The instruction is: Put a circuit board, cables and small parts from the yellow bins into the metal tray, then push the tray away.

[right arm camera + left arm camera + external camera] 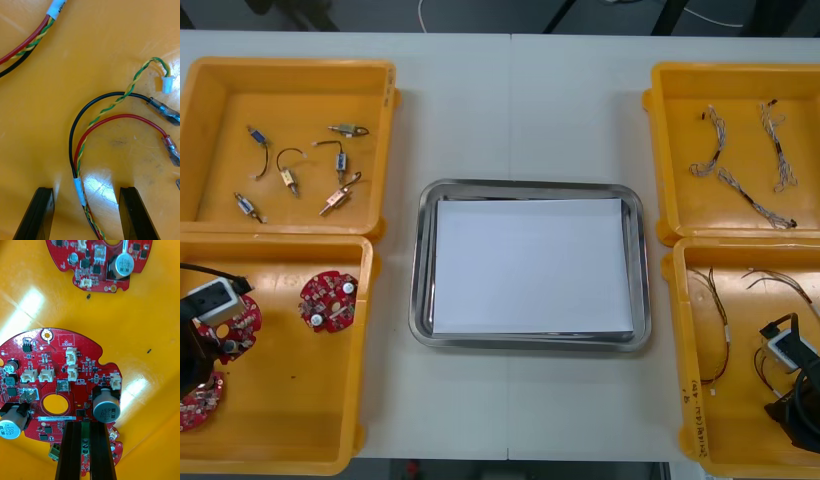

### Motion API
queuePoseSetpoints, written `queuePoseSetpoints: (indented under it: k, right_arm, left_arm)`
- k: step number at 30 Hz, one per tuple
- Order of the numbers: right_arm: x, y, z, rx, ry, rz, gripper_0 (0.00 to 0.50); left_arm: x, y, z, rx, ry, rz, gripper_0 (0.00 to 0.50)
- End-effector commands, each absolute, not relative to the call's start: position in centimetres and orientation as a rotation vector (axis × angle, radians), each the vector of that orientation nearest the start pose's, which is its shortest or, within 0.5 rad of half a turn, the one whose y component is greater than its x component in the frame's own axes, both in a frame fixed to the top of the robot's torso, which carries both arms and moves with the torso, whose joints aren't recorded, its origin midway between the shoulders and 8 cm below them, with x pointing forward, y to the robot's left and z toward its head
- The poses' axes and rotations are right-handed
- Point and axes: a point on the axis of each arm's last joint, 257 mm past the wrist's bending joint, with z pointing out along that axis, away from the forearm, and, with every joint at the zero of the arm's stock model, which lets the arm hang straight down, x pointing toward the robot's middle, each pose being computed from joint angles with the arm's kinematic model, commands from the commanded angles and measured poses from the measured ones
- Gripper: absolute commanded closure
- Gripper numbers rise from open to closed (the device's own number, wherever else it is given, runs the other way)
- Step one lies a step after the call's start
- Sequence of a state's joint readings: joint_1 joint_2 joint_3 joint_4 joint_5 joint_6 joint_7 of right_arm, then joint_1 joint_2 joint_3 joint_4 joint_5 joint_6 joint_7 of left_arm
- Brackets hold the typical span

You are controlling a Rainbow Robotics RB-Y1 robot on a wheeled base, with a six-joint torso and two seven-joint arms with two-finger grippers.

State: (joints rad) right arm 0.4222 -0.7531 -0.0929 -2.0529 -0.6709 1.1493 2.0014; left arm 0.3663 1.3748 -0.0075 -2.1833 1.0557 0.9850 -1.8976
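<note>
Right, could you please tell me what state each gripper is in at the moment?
Left gripper: closed, fingers gripping a red circuit board.
Right gripper: open, fingers either side of a cable, not yet gripping it.

The front camera sits above the arms and looks steeply down on the light table (480, 100). It is far enough off to take in the metal tray (420, 260) at centre and yellow bins at 10, 2, 8 and 4 o'clock. The left wrist camera hangs close over the floor of the 8 o'clock bin (280, 420), facing down past the left gripper (85, 423) at the round red circuit boards (56, 378), which the front view also sees. The right wrist camera is just as near the floor of the 4 o'clock bin (745, 440). It faces down past the right gripper (86, 191) at a red, black and green-yellow cable (108, 120).
</note>
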Motion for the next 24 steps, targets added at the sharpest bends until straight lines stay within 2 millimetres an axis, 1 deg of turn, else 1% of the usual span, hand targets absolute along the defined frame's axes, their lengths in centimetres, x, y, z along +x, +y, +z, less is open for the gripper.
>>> queuePoseSetpoints:
  k: [1,2,3,4,5,6,7,8,9,10,11,14,16,20,24]
  right_arm:
    - [27.6,-39.8,-37.2,-0.801,2.624,-0.179,0.000]
    - [27.6,-39.8,-37.2,-0.799,2.624,-0.178,0.000]
    - [27.6,-39.8,-37.2,-0.800,2.625,-0.177,0.057]
    - [27.6,-39.8,-37.2,-0.800,2.624,-0.177,0.187]
    - [27.6,-39.8,-37.2,-0.800,2.624,-0.177,0.287]
    - [27.7,-39.8,-37.2,-0.800,2.622,-0.178,0.356]
    - [27.6,-39.7,-37.2,-0.804,2.622,-0.177,0.404]
    - [27.6,-39.7,-37.2,-0.804,2.622,-0.177,0.422]
    - [27.7,-39.6,-37.2,-0.806,2.618,-0.175,0.477]
    - [27.9,-39.5,-37.2,-0.809,2.610,-0.176,0.500]
    - [27.9,-39.4,-37.2,-0.811,2.606,-0.176,0.500]
    - [28.3,-38.9,-37.3,-0.814,2.588,-0.171,0.500]
    - [28.6,-39.0,-37.1,-0.823,2.578,-0.182,0.500]
    - [28.9,-39.2,-36.8,-0.825,2.573,-0.197,0.500]
    - [29.5,-39.7,-36.0,-0.817,2.569,-0.206,0.500]
  left_arm:
    - [31.9,36.8,-24.9,1.198,2.432,0.156,0.500]
    - [31.9,36.6,-24.6,1.200,2.434,0.153,0.500]
    - [31.9,36.4,-24.3,1.203,2.435,0.153,0.500]
    - [31.9,36.3,-24.1,1.195,2.441,0.154,0.500]
    - [31.9,36.1,-23.9,1.174,2.452,0.151,0.500]
    - [32.0,35.8,-23.6,1.163,2.453,0.151,0.500]
    - [31.9,35.4,-23.3,1.150,2.459,0.156,0.500]
    - [31.9,35.2,-23.1,1.145,2.462,0.162,0.500]
    - [31.8,34.8,-22.5,1.128,2.469,0.179,0.500]
    - [31.8,34.6,-22.1,1.116,2.477,0.192,0.500]
    - [31.7,34.4,-21.9,1.107,2.484,0.198,0.500]
    - [31.1,33.3,-21.0,1.073,2.511,0.199,0.500]
    - [30.9,32.3,-20.4,1.049,2.526,0.193,0.500]
    - [31.0,31.0,-19.8,1.016,2.542,0.178,0.500]
    - [31.4,29.5,-19.2,0.970,2.559,0.166,0.500]
